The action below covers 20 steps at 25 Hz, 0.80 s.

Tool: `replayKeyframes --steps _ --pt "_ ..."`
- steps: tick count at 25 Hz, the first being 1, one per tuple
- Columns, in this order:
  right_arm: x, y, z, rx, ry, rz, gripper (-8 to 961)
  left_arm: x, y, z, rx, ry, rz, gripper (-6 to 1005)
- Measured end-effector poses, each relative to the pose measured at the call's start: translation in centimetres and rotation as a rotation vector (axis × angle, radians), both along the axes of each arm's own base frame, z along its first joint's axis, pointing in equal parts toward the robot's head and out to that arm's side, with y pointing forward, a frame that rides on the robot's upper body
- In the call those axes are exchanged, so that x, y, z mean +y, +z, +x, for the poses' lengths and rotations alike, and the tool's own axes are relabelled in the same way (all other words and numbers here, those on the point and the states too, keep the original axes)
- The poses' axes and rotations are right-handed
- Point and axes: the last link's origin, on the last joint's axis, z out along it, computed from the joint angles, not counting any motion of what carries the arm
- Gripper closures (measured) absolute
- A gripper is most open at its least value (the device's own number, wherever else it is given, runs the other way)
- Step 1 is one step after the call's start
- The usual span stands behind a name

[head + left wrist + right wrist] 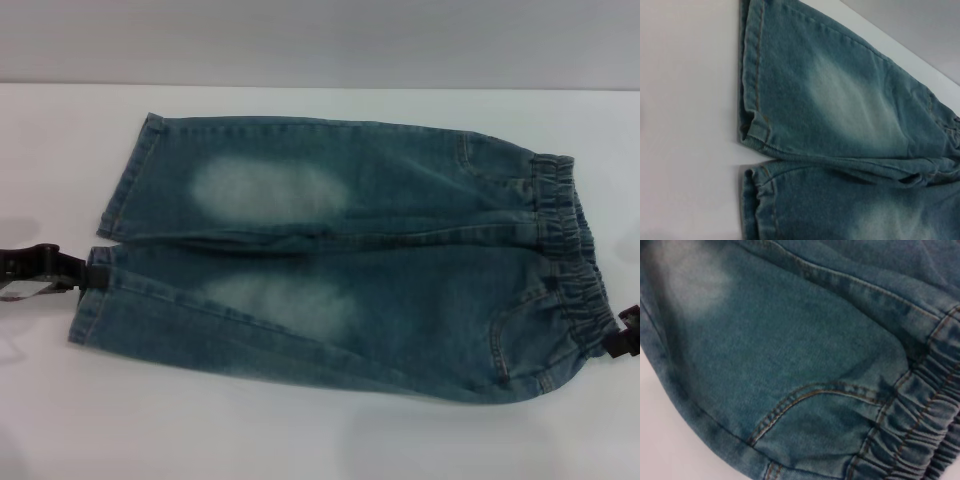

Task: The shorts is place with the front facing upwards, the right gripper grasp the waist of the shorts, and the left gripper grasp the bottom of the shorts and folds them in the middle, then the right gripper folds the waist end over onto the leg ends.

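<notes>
**Shorts laid flat, both grippers at opposite ends**

The shorts [350, 260] lie spread on the white table [300, 440], front upward, lengthwise across the head view. The gathered waist of the shorts [565, 250] is on the robot's right; the two leg ends [110, 250] point to the robot's left. The legs lie side by side, the far one's hem [130, 180] set slightly inward of the near one's [92, 300]. A pale faded patch sits on each leg.

The left gripper [75, 270] sits low at the table's left edge, its dark tip touching or just overlapping the near leg's hem at the inner corner. Whether its jaws stand open or closed cannot be told — only a dark, partly hidden shape shows. The left wrist view shows both hems [752, 100] from close by, tan stitching running along them, with a narrow gap of table between the two legs.

The right gripper [625, 340] appears only as a small dark piece at the right edge, just beside the near end of the waistband. Its jaw state cannot be told either. The right wrist view shows the ruffled elastic band [920, 425] and a curved pocket seam [810, 397] at close range.
</notes>
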Motion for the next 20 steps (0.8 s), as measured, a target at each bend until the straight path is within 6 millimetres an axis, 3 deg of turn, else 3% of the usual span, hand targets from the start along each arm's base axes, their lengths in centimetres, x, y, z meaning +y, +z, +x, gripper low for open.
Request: replayKeyframes --steps 20 --pt "0.72 -0.86 -0.69 -0.058 0.035 -0.03 404 0.02 -0.2 -0.14 0.001 0.008 0.005 942"
